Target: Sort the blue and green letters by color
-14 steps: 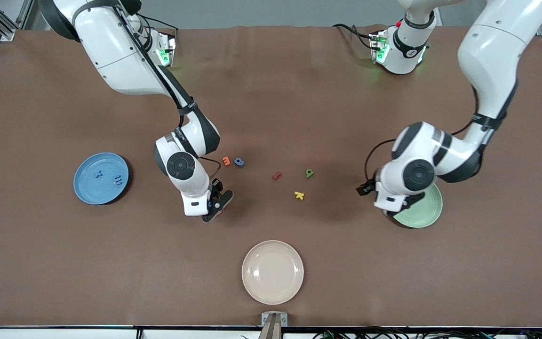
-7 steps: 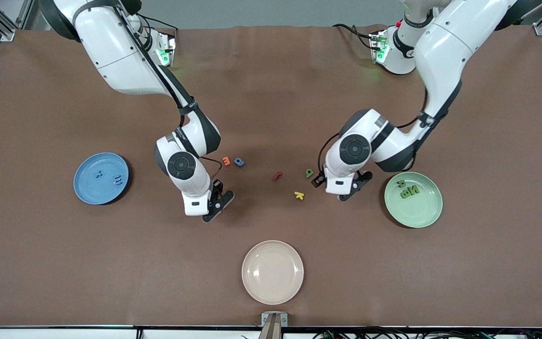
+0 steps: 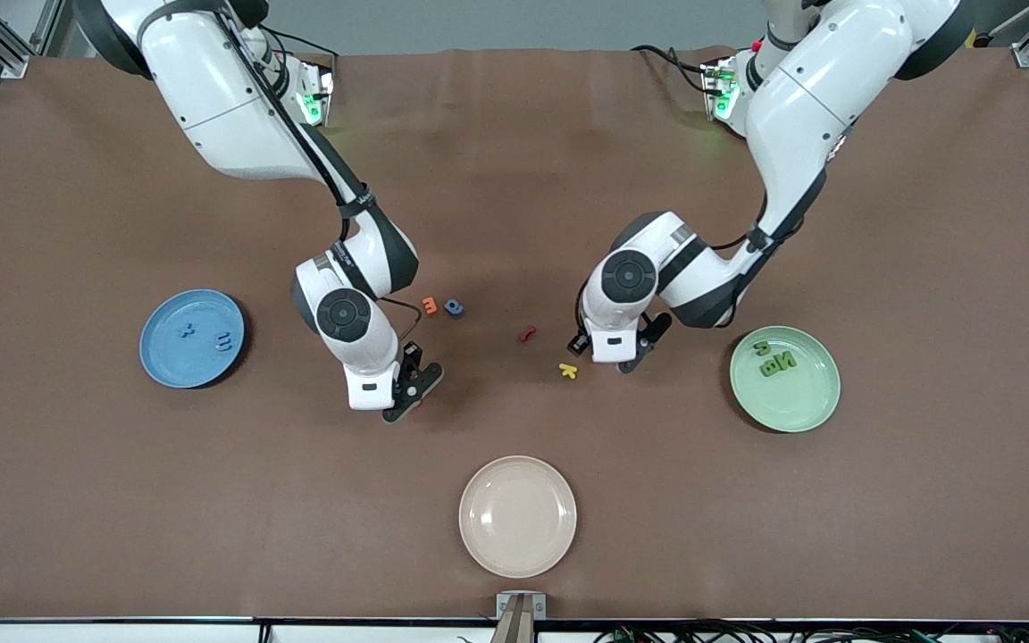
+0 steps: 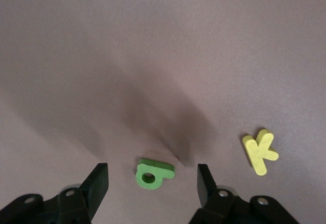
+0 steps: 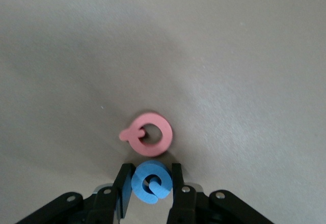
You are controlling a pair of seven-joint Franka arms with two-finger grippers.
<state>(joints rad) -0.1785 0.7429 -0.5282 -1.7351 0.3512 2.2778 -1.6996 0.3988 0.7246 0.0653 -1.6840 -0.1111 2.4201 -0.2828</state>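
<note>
My left gripper (image 3: 606, 355) is open and low over the middle of the table. In the left wrist view a green letter (image 4: 153, 172) lies flat between its open fingers (image 4: 99, 183); the hand hides that letter in the front view. My right gripper (image 3: 409, 390) is shut on a blue letter (image 5: 151, 181), just over a pink letter (image 5: 148, 134) on the table. Another blue letter (image 3: 453, 307) lies on the table. The blue plate (image 3: 166, 357) holds two blue letters (image 3: 224, 340). The green plate (image 3: 800, 406) holds three green letters (image 3: 779, 363).
An orange letter (image 3: 430, 306) lies beside the loose blue one. A red letter (image 3: 526, 334) and a yellow letter (image 3: 568, 370) lie mid-table; the yellow one (image 4: 261, 151) is close to my left gripper. A beige plate (image 3: 517, 515) stands near the front edge.
My left arm has swung from over the green plate toward the table's middle and now stands over the green letter. My right arm has not moved.
</note>
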